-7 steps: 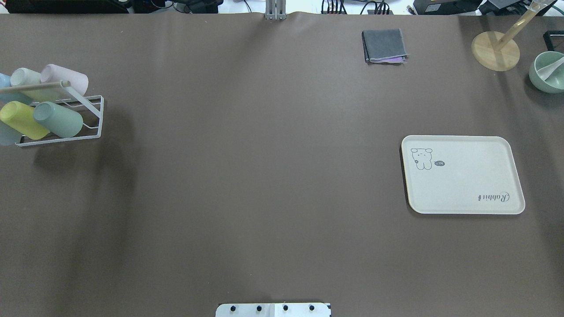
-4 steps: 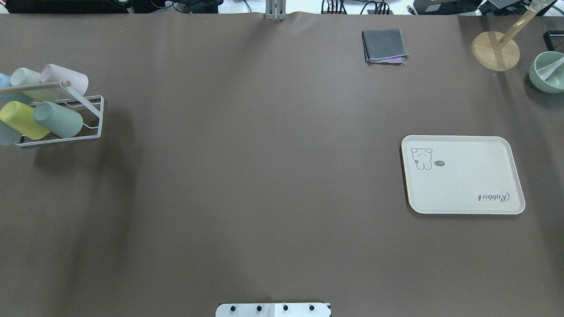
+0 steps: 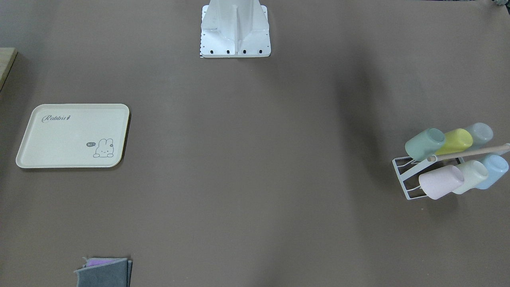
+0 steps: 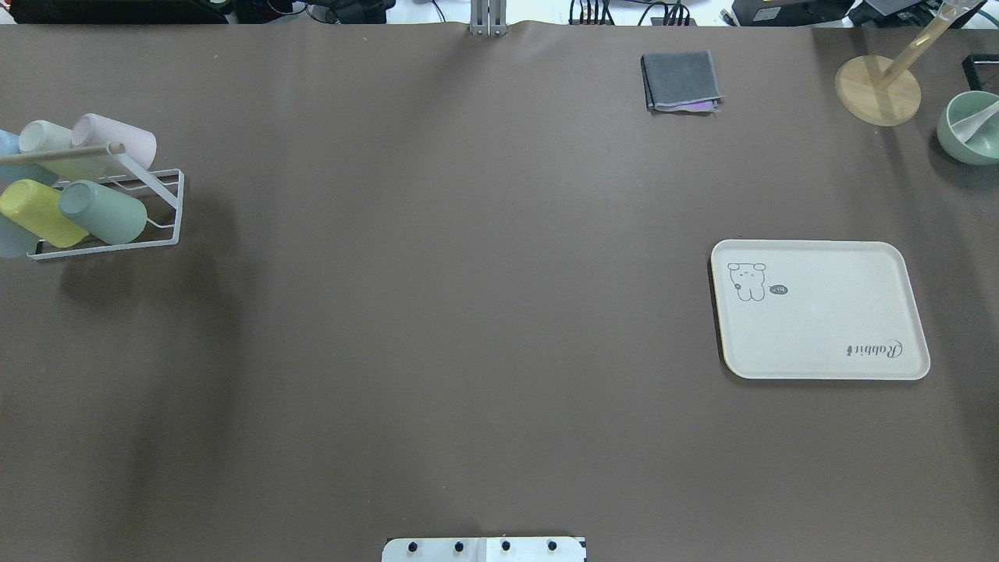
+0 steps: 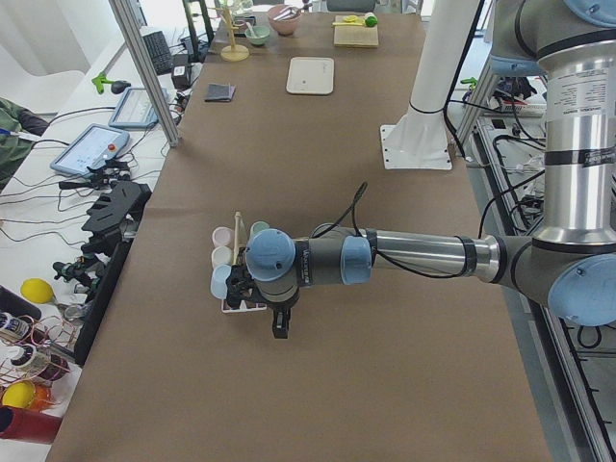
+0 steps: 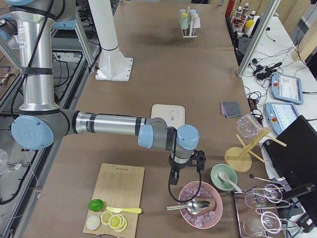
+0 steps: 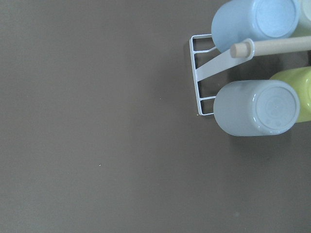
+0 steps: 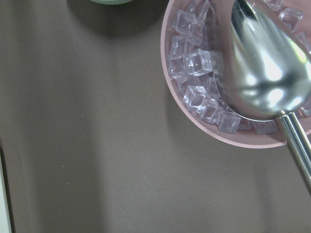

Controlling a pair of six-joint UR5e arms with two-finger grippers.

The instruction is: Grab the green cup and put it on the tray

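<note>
The green cup (image 4: 101, 211) lies tilted on a white wire rack (image 4: 109, 249) at the table's far left, next to a yellow cup (image 4: 39, 212). It also shows in the front view (image 3: 424, 143). The cream tray (image 4: 819, 308) with the bunny drawing lies flat on the right, also seen in the front view (image 3: 73, 135). My left gripper (image 5: 280, 327) hangs over the table just beside the rack, seen only from the left end. My right gripper (image 6: 174, 179) hangs over the table beside a pink bowl of ice (image 6: 200, 210), not far from the tray. I cannot tell if either is open.
The rack also holds pink (image 4: 117, 139), cream-green and light blue cups. A folded grey cloth (image 4: 680, 80), a wooden stand (image 4: 878, 90) and a green bowl with a spoon (image 4: 970, 126) sit at the back right. A metal scoop (image 8: 262, 58) lies in the ice bowl.
</note>
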